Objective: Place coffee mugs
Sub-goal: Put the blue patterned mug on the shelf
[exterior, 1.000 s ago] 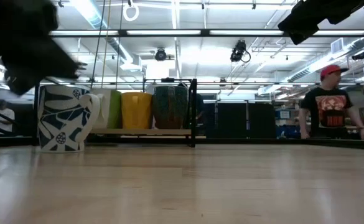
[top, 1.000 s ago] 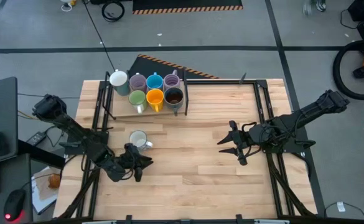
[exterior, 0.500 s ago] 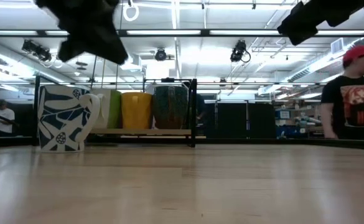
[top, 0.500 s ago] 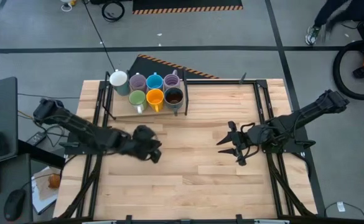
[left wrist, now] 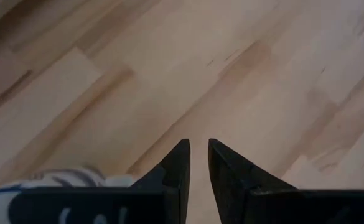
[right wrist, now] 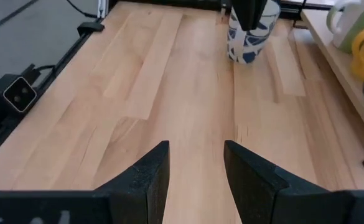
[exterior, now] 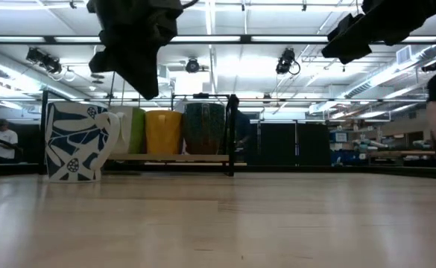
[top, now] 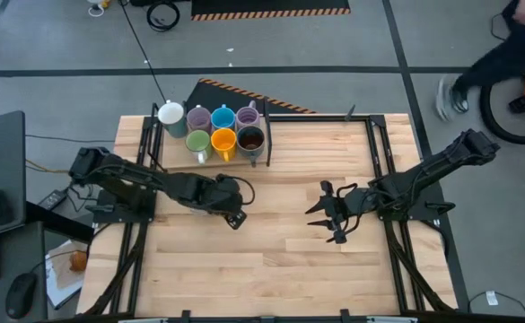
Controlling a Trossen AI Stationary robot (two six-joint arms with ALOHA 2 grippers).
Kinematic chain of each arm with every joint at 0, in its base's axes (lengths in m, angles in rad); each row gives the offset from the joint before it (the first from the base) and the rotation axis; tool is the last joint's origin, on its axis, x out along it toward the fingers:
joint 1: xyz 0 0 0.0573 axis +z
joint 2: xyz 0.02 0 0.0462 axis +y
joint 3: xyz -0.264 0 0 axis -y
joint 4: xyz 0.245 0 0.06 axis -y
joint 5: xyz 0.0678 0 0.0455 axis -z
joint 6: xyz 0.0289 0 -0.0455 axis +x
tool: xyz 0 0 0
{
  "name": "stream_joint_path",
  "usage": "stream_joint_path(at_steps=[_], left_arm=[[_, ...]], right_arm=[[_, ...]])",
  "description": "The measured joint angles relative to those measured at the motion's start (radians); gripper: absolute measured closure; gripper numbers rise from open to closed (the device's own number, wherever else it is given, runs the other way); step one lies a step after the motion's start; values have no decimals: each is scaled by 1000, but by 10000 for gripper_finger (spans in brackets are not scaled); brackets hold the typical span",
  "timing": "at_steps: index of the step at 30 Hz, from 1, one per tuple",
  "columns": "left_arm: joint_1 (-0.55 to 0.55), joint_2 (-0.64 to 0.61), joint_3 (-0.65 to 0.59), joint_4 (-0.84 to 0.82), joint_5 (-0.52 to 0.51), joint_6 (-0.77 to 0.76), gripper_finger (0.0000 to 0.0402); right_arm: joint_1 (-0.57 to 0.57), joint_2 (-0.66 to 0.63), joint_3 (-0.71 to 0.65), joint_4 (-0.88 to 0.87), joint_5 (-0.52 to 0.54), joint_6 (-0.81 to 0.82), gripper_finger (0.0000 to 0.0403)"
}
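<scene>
I'm working over a light wooden table (top: 271, 260). On its far left part I see a black-framed rack (top: 266, 135). Off the table's left edge sits a dark desk (top: 0, 179), with an unlit mouse (top: 20, 296) on it. Past the far right corner, a person (top: 495, 54) walks the grey floor.

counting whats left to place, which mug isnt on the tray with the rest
The white mug with the blue leaf pattern: it stands alone on the bare table, while the other mugs sit grouped on the tray.
</scene>
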Motion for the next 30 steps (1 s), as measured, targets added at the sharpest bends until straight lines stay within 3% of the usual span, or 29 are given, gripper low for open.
stream_joint_path(at_steps=[7, 14, 19, 30], left_arm=[[32, 109, 144, -257, 63, 35, 340], [61, 237, 260, -371, 102, 120, 340], [74, 287, 284, -422, 82, 157, 340], [57, 317, 284, -496, 182, 138, 340]], right_arm=[[0, 50, 0, 91, -2, -7, 245], [9, 63, 0, 112, -12, 27, 245], [22, 62, 0, 119, -13, 22, 245], [22, 62, 0, 112, -11, 18, 245]])
